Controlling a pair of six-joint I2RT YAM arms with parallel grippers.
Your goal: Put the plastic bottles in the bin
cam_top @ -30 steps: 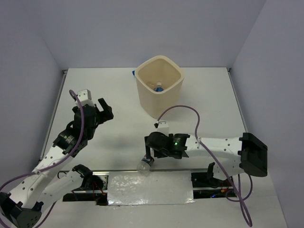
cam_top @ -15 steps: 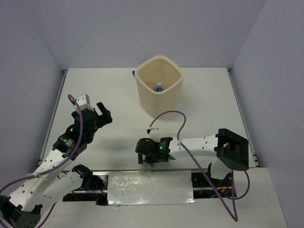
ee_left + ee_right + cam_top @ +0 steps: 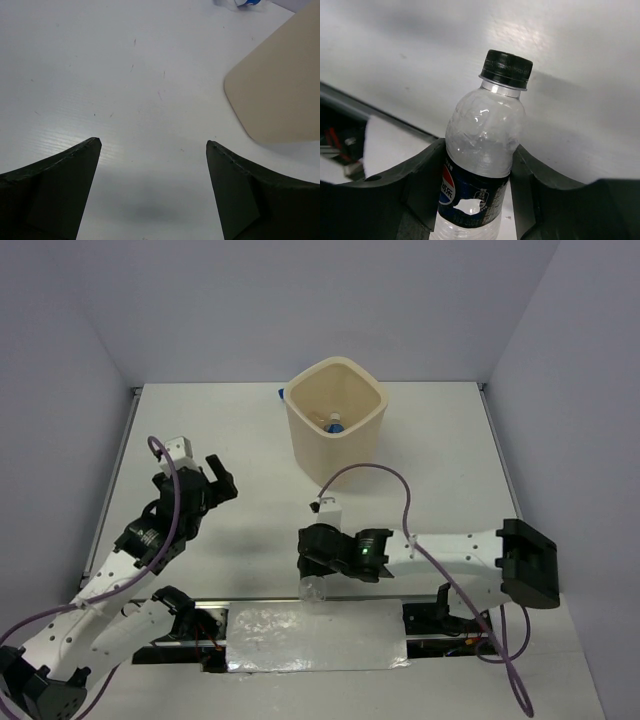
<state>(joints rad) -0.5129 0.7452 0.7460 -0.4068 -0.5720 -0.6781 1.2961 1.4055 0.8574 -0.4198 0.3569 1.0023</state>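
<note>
One clear plastic bottle (image 3: pixel 481 150), black cap and dark label, pinched at the label by the right gripper (image 3: pixel 479 152) at the front edge of the white table (image 3: pixel 230 430). It is well apart from the tall cream plastic bin (image 3: pixel 335 458), which has a blue-capped bottle (image 3: pixel 335 424) inside. The left gripper (image 3: pixel 152 144) is spread and holds nothing. Pale lilac-grey walls (image 3: pixel 300 300). Label shows a red-white-blue round logo (image 3: pixel 448 185); small white characters unreadable.
</note>
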